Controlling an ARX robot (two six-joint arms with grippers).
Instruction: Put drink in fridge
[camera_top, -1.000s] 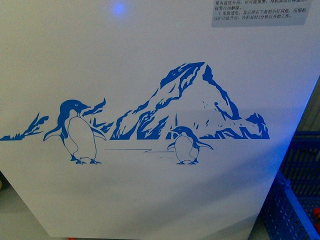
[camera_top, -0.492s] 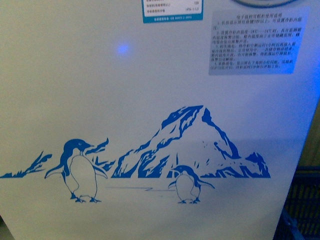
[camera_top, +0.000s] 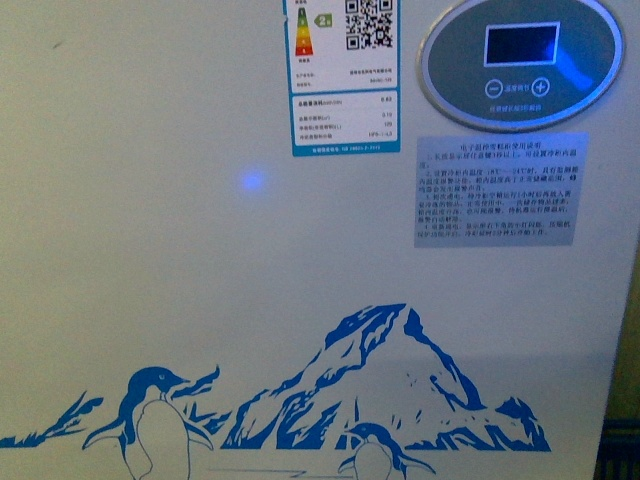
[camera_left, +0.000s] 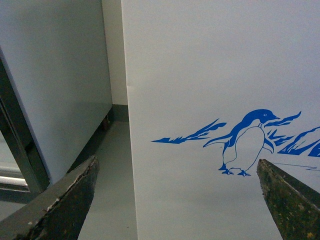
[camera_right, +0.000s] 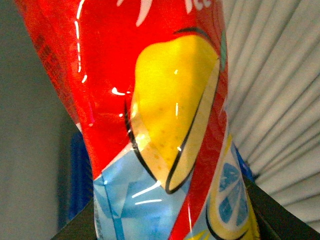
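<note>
So the left gripper (camera_left: 176, 166) is wide open with nothing in it: you can see both dark, scuffed fingers (camera_left: 75, 192) spread far apart, and straight ahead of them is the white front wall of the fridge (camera_left: 200, 75). The blue penguin print (camera_left: 247, 142) sits just inside the one fingertip, and off past the other finger there's a plain grey cabinet (camera_left: 55, 75) standing right beside the fridge, with a narrow strip of grey floor (camera_left: 110, 175) running between them. The right gripper (camera_right: 170, 220) is clamped on the drink (camera_right: 165, 100). The bottle fills nearly the whole wrist view, with a glossy red wrap, a big yellow fruit shape and a light blue patch lower down, and the dark finger edges peek out on either side of it. Behind the bottle there's a pale ribbed surface (camera_right: 280, 75); can't tell what it is. In the front view neither arm shows up, just the fridge face up close: oval grey display panel (camera_top: 520, 60), energy label (camera_top: 343, 80) next to it, a grey instruction sticker (camera_top: 495, 190) under the panel, and the blue mountain print (camera_top: 390, 385) lower down.
</note>
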